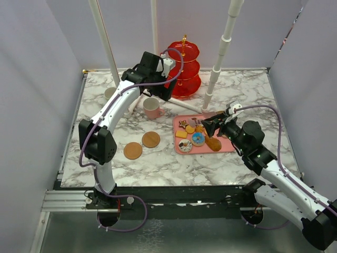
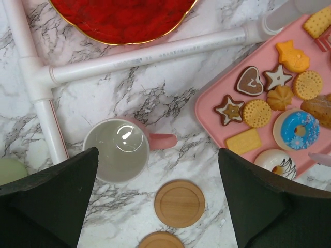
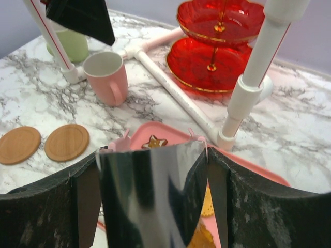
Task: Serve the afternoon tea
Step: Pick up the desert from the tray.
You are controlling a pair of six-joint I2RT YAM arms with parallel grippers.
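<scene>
Left gripper (image 2: 158, 150): jaws spread wide with nothing between them; it hangs over the pink mug (image 2: 116, 150), one finger to each side in the wrist view
Right gripper (image 3: 152, 170): closed on a pair of shiny metal tongs (image 3: 150, 201); it sits over the far right part of the pink tray (image 2: 209, 98)
Red stand (image 1: 184, 71): three tiers, upright at the back of the marble table (image 1: 237, 89); just behind the white pipe frame (image 2: 155, 51)
Pink mug: upright on the table between the stand and the coasters; handle towards the tray
Green mug (image 3: 70, 44): upright, left of the pink mug; partly behind a pipe
Coasters: two round wooden ones (image 1: 151, 139) (image 1: 132, 151) side by side, nearer than the pink mug and left of the tray; both mugs stand off them
Cookies (image 2: 257, 112): stars, a heart, round and square biscuits and a blue doughnut (image 2: 300, 129); all lie on the tray
</scene>
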